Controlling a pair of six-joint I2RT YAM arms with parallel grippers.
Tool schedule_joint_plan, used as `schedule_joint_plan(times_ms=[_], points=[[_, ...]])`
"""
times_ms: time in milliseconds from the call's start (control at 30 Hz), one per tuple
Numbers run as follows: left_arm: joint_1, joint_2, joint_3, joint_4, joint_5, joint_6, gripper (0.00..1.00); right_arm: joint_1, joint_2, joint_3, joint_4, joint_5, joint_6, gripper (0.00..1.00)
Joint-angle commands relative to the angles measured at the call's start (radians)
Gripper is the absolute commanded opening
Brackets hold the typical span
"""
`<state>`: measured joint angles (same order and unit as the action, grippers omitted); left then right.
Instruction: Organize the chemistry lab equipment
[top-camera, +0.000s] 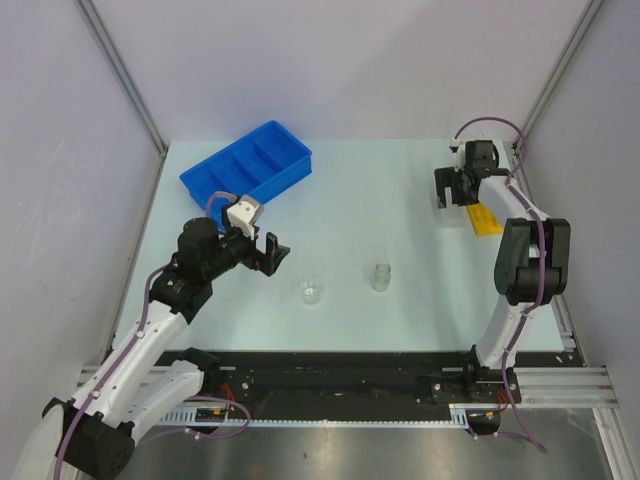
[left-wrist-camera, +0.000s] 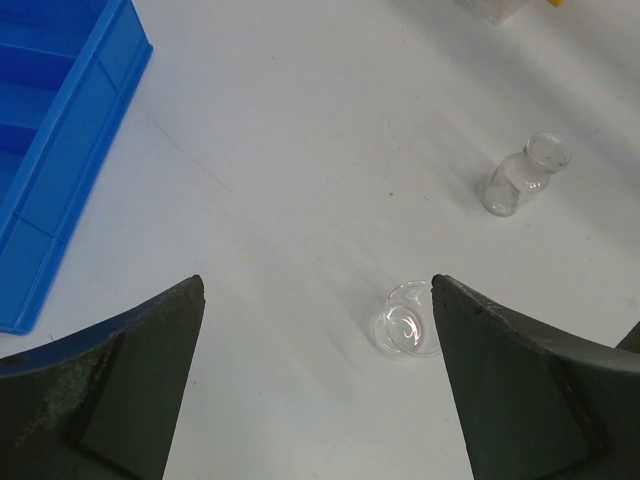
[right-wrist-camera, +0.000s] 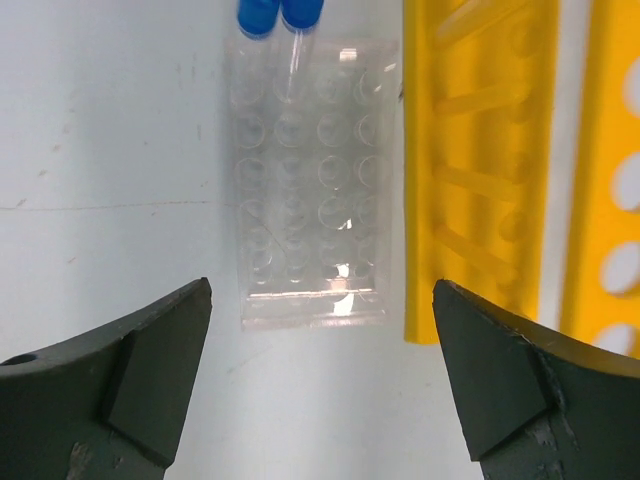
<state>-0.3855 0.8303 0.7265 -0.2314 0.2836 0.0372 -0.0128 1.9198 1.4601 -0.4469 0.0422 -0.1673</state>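
- On the far left part of the desk (top-camera: 400, 230), the blue divided tray (top-camera: 283, 178) is placed at a slant, with its long side running from near left to far right.
- Toward the near edge, around the middle of the desk, the small clear beaker (top-camera: 312, 291) is seen standing with its mouth up. The vial (top-camera: 381, 276) is stood upright to the right of it, near but not touching.
- Between the tray and the beaker, the left gripper (top-camera: 275, 253) is held above the desk. Its jaws are spread fully apart and nothing is held by them. In the left wrist view the beaker is seen on the desk just beside the inner edge of one jaw.
- At the far right of the desk, the yellow holed rack (top-camera: 483, 217) is laid flat, and the right gripper (top-camera: 455, 195) is held over its left side.
- In the right wrist view, the clear rectangular plate (right-wrist-camera: 308, 190), with rows of round wells, is laid flat just beside the left edge of the rack. Whether the two are touching cannot be told.
- Across the far end of the plate, the two thin blue-capped tubes (right-wrist-camera: 280, 12) are stood upright side by side in its wells, with the caps at the top.
- Above the near end of the plate, the jaws of the right gripper are opened wide, and nothing is gripped between them.
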Motion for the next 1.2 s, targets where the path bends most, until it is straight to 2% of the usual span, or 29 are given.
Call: schedule_joint_plan(times_ms=[0,133,167,233,267,367,533,700,833,1033,1167], points=[[0.005,-0.016,0.004,0.007,0.020,0.044,1.00,-0.004,-0.208,0.000,-0.003,-0.069,-0.098,0.98],[0.005,-0.026,0.004,0.009,0.017,0.036,1.00,-0.030,-0.373,-0.061,-0.045,-0.365,-0.230,0.99],[0.005,-0.028,0.004,0.010,0.008,0.032,1.00,-0.039,-0.436,-0.098,-0.049,-0.512,-0.248,1.00],[0.005,-0.031,0.004,0.012,-0.003,0.023,1.00,-0.070,-0.491,-0.131,-0.043,-0.667,-0.265,1.00],[0.005,-0.033,0.004,0.010,-0.017,0.017,1.00,-0.079,-0.531,-0.154,-0.027,-0.820,-0.267,1.00],[0.007,-0.023,0.005,0.006,-0.047,0.010,1.00,-0.090,-0.593,-0.221,-0.012,-0.974,-0.268,1.00],[0.019,-0.002,0.008,-0.002,-0.072,0.009,1.00,-0.114,-0.668,-0.299,-0.007,-1.041,-0.270,1.00],[0.037,0.033,0.011,0.000,-0.037,0.001,1.00,-0.137,-0.731,-0.355,-0.038,-1.122,-0.299,1.00],[0.043,0.084,0.033,-0.014,-0.009,-0.031,1.00,-0.165,-0.818,-0.495,0.080,-1.171,-0.269,1.00],[0.068,0.184,0.114,-0.054,-0.021,-0.083,1.00,-0.193,-0.844,-0.573,0.117,-1.254,-0.244,1.00],[0.098,0.378,0.285,-0.127,-0.134,-0.042,1.00,-0.193,-0.844,-0.577,0.126,-1.246,-0.235,1.00]])
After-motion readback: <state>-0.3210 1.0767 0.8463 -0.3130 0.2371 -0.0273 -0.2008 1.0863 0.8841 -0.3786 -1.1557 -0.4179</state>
